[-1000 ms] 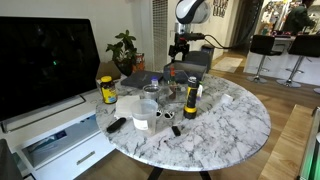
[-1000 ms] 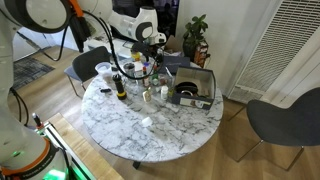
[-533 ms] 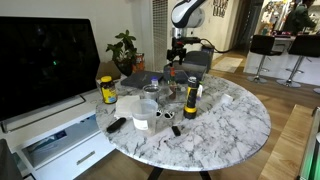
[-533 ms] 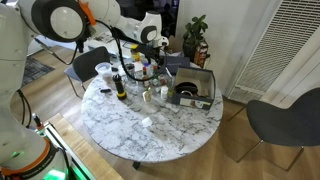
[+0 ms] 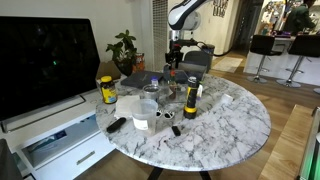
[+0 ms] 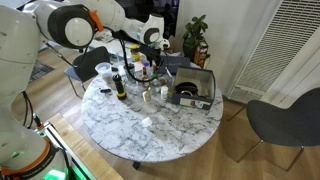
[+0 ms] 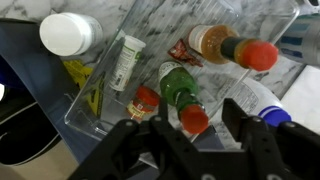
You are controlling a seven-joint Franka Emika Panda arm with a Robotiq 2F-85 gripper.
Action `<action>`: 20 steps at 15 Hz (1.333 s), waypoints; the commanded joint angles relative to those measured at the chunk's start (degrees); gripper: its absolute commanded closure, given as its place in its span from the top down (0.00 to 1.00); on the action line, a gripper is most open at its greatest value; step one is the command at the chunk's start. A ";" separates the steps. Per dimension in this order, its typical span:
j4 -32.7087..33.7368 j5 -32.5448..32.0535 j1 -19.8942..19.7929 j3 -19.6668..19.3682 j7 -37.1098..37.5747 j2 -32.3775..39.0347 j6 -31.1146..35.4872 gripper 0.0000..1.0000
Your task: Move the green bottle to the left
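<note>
In the wrist view the green bottle (image 7: 177, 88) with a red cap (image 7: 194, 119) stands in a clear tray (image 7: 98, 118) among other bottles. My gripper (image 7: 203, 113) is right over it, with one black finger on each side of the cap. The left finger is close to the cap and a gap shows on the right, so the jaws are open and grip nothing. In both exterior views the gripper (image 5: 172, 62) (image 6: 152, 56) hangs low over the cluster at the far side of the round marble table (image 5: 238, 122).
Close around the green bottle are an orange sauce bottle (image 7: 222, 45), a small red-capped bottle (image 7: 145, 100), a white bottle with a blue cap (image 7: 256, 101), a white-lidded jar (image 7: 68, 33) and a tube (image 7: 125, 62). A yellow-lidded jar (image 5: 107, 90) and a dark flashlight (image 5: 190, 100) stand nearer.
The arm has shifted a little over the tray and the jaws have narrowed from wide open toward the green bottle's cap.
</note>
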 commanded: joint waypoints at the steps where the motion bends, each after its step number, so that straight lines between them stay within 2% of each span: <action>1: 4.28 0.96 -1.08 0.82 -1.00 3.03 -2.73 0.47; 3: 5.43 0.87 -1.11 0.71 -0.85 3.91 -3.20 0.54; 6: 6.96 0.89 -1.25 0.71 -0.79 5.07 -4.16 0.53; 8: 7.69 0.83 -1.30 0.69 -0.81 5.54 -5.23 0.28; 9: 7.96 0.84 -1.30 0.69 -0.73 5.58 -5.78 0.25; 11: 7.53 0.83 -1.26 0.59 -0.41 4.81 -6.81 0.09; 12: 7.01 0.96 -1.34 0.61 -0.31 4.16 -7.49 0.07; 14: 5.48 -0.02 -0.96 -0.40 0.72 2.87 -7.56 0.08; 20: -5.40 -1.58 -2.08 -2.72 -0.22 -5.62 -8.86 0.08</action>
